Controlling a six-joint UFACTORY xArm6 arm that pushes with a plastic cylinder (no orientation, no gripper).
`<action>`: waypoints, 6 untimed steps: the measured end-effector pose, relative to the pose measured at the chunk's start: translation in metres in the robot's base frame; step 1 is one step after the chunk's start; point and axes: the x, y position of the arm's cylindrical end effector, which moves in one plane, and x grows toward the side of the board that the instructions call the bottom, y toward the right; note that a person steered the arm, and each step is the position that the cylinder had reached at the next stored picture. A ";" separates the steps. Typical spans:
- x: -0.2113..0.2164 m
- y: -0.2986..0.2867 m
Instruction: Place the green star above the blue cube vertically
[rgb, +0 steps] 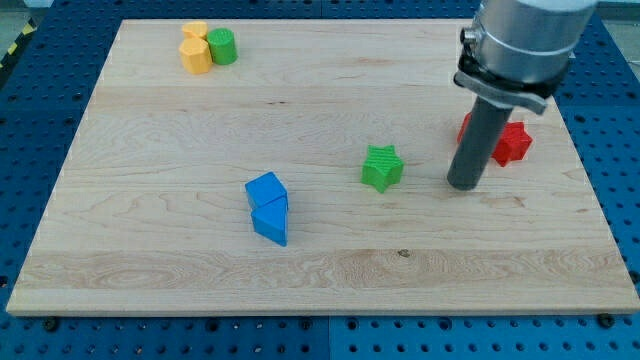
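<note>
The green star (382, 167) lies on the wooden board, right of centre. The blue cube (266, 190) sits left of it and slightly lower in the view, touching a blue triangular block (271, 222) just below it. My tip (464, 185) rests on the board to the right of the green star, a short gap apart from it. The rod rises to the view's top right.
A red block (511, 143) lies behind the rod at the right, partly hidden. At the top left a yellow block (195, 50) and a green cylinder (222, 46) sit together. The board (150, 270) is edged by blue pegboard.
</note>
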 end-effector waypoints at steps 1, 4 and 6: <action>0.011 0.000; -0.003 -0.047; -0.035 -0.105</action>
